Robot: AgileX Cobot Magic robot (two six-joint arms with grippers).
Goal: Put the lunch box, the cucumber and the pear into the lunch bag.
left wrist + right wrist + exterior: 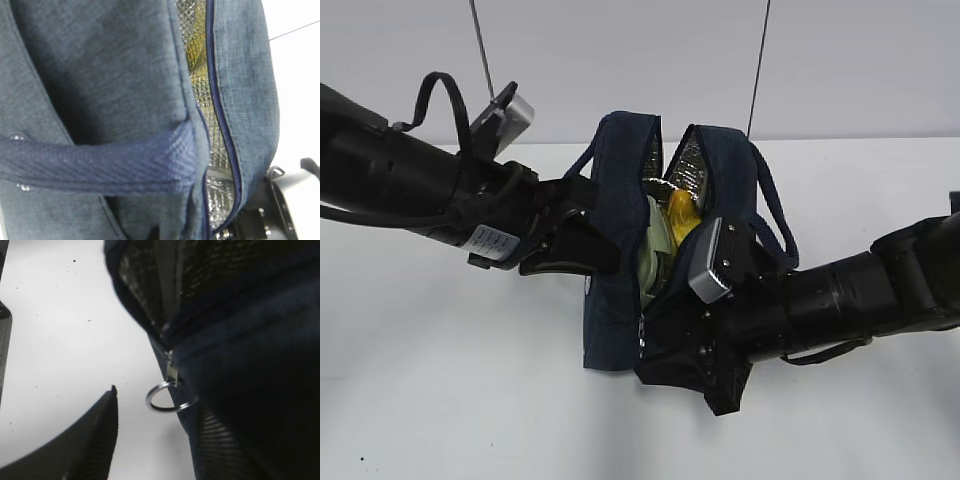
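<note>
**Lunch bag open, box and pear inside**

Lunch bag (620, 250) upright on white worktop (440, 400), mouth parted, foil lining showing. Lunch box (655, 250) and pear (682, 215) inside the bag. Cucumber unseen. Left gripper (582, 245) against the bag's left wall, jaws clenched. Right gripper (107, 435) beside the bag's ring pull (167, 399), jaws released, grasping nothing.

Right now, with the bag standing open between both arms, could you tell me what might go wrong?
The lunch bag could sag or tip if the left tool, pressed against its side panel, lets go. The right tool sits close to the zip's ring pull and might snag it. The pear and lunch box could spill.
</note>
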